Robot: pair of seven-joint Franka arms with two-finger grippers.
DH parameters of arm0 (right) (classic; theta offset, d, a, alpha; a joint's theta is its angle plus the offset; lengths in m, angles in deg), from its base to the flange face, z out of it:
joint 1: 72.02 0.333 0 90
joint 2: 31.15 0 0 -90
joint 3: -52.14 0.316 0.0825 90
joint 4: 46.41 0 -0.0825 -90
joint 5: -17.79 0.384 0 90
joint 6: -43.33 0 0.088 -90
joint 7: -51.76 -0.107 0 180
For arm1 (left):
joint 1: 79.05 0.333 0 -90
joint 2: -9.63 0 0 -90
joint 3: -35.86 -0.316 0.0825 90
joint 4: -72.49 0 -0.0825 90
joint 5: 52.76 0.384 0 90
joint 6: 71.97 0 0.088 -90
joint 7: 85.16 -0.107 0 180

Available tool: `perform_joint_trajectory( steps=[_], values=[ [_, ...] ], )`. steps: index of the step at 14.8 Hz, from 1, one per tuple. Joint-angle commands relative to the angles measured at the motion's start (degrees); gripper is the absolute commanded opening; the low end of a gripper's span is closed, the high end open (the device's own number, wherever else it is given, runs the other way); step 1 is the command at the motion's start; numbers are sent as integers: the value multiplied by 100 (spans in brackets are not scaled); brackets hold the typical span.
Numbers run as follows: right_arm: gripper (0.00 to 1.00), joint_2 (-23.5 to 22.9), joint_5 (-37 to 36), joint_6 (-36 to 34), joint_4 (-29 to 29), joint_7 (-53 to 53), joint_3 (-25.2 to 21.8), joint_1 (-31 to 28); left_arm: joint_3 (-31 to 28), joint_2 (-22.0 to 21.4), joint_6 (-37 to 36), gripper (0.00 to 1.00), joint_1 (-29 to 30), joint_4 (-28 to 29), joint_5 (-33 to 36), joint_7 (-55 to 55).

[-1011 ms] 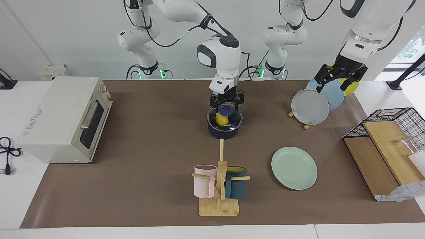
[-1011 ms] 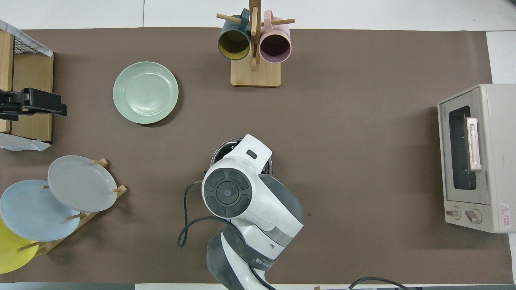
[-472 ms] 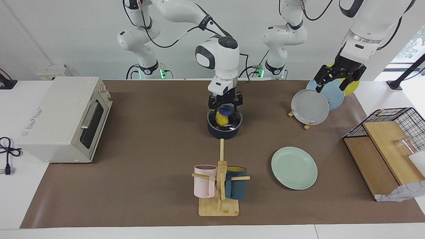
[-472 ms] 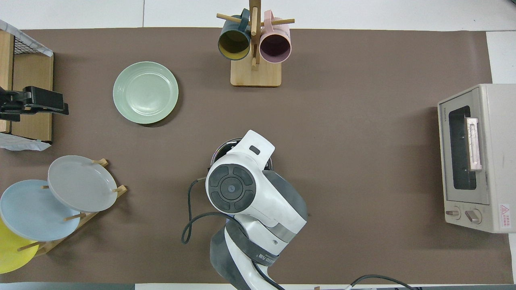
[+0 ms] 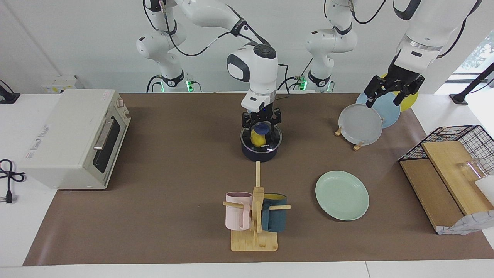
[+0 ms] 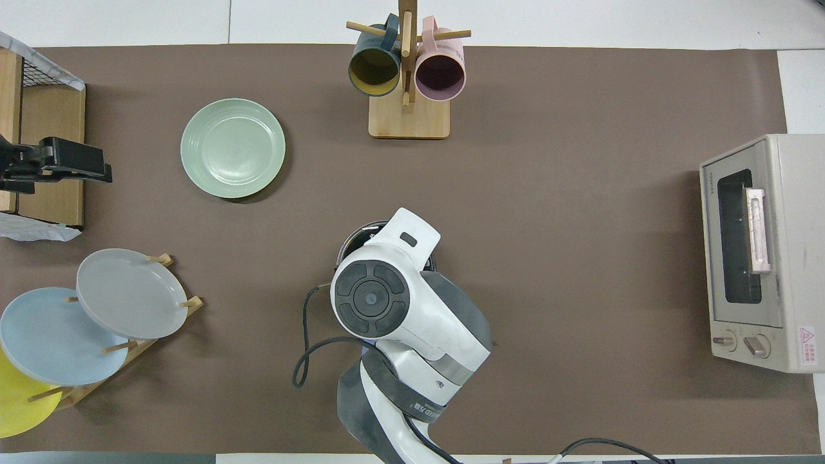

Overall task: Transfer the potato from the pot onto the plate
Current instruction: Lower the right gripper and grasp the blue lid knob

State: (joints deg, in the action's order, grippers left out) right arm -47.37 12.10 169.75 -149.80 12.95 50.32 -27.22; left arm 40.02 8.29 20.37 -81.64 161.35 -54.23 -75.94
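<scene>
The yellow potato (image 5: 257, 138) stands upright inside the dark blue pot (image 5: 258, 154) at the table's middle. My right gripper (image 5: 261, 131) reaches down into the pot, fingers on both sides of the potato, open. In the overhead view the right arm hides the potato and only the pot's rim (image 6: 353, 237) shows. The pot's handle is hidden. The mint-green plate (image 5: 342, 195) lies bare, farther from the robots than the pot, toward the left arm's end; it also shows in the overhead view (image 6: 232, 147). My left gripper (image 5: 388, 94) hangs open over the plate rack.
A wooden mug rack (image 5: 254, 216) with a pink and a teal mug stands farther out than the pot. A toaster oven (image 5: 73, 135) sits at the right arm's end. A plate rack (image 5: 361, 123) and a wire basket (image 5: 455, 154) are at the left arm's end.
My right gripper has hardly moved with the potato between its fingers. My left gripper has hardly moved over the plate rack.
</scene>
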Motion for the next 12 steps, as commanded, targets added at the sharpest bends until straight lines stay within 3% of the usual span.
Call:
perform_joint_trajectory(
  steps=[1,3,4,5,6,11,12],
  values=[
    [93,5,-72,181,-94,101,50,-94,6,-147,118,100,-22,184,32,89],
    [81,5,-54,216,-85,93,50,-94,6,-147,109,100,-22,193,32,80],
    [77,-3,-37,216,-85,93,50,-103,6,-147,109,90,-22,193,32,89],
    [76,-3,-37,216,-85,93,50,-103,6,-147,91,20,-22,184,32,63],
    [65,-3,-37,225,-76,93,50,-103,6,-147,74,0,-22,184,32,62],
    [31,-12,-28,138,64,93,50,-94,15,-147,21,0,-22,175,32,80],
    [30,-21,-28,41,221,93,50,-111,15,-147,30,0,-22,184,32,80]
  ],
)
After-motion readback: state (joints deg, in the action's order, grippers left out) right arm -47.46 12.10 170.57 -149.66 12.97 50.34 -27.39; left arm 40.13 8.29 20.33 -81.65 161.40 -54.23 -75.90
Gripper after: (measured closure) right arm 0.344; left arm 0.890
